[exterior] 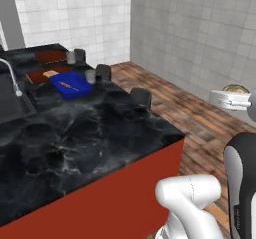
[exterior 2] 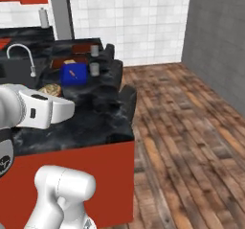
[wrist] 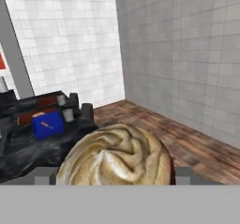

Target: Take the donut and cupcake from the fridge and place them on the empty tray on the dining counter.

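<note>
My gripper (wrist: 114,176) is shut on the cupcake (wrist: 117,155), whose swirled pale cream top bulges between the two fingertips (wrist: 44,176). In the left base view the cupcake (exterior: 236,89) sits on the gripper (exterior: 234,96) at the right, in the air beside the near end of the dining counter (exterior: 100,133). The right base view has the cupcake (exterior 2: 50,90) at the gripper (exterior 2: 51,95). The empty red-brown tray (exterior: 50,56) (exterior 2: 81,48) lies at the counter's far end. The donut and the fridge are out of view.
Near the empty tray are a like tray holding bread (exterior: 42,74), a blue tray (exterior: 70,84), and two grey cups (exterior: 90,75). A sink with a curved tap (exterior: 12,78) is at the left. Dark stools (exterior: 141,98) line the counter's right edge, beside open wooden floor (exterior 2: 191,127).
</note>
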You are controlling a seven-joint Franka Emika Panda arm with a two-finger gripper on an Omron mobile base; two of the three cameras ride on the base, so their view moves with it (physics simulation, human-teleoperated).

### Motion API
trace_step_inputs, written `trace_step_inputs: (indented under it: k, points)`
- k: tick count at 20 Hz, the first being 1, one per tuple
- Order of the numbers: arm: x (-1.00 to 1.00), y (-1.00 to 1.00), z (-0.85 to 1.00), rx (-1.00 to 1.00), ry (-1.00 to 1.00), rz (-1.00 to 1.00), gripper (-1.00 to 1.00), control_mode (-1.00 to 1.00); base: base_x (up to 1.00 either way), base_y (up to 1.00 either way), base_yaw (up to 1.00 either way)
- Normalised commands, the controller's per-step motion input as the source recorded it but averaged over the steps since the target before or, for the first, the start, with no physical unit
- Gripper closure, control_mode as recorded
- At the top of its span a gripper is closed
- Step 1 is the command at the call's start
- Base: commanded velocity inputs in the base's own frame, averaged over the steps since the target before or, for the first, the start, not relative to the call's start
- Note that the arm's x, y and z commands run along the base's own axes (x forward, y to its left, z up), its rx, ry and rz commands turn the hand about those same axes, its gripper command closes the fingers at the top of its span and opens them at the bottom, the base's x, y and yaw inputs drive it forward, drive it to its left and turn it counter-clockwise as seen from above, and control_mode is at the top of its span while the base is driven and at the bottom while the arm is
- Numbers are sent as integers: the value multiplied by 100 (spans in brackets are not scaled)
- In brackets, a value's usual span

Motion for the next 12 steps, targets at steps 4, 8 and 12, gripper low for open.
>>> trace_step_inputs:
  k: [4,8,12]
  points:
    - [0,0,0,0,0,0,100,100,19,-100,0]
    - [0,0,0,0,0,0,100,100,22,-100,0]
    - [0,0,0,0,0,0,100,100,42,-100,5]
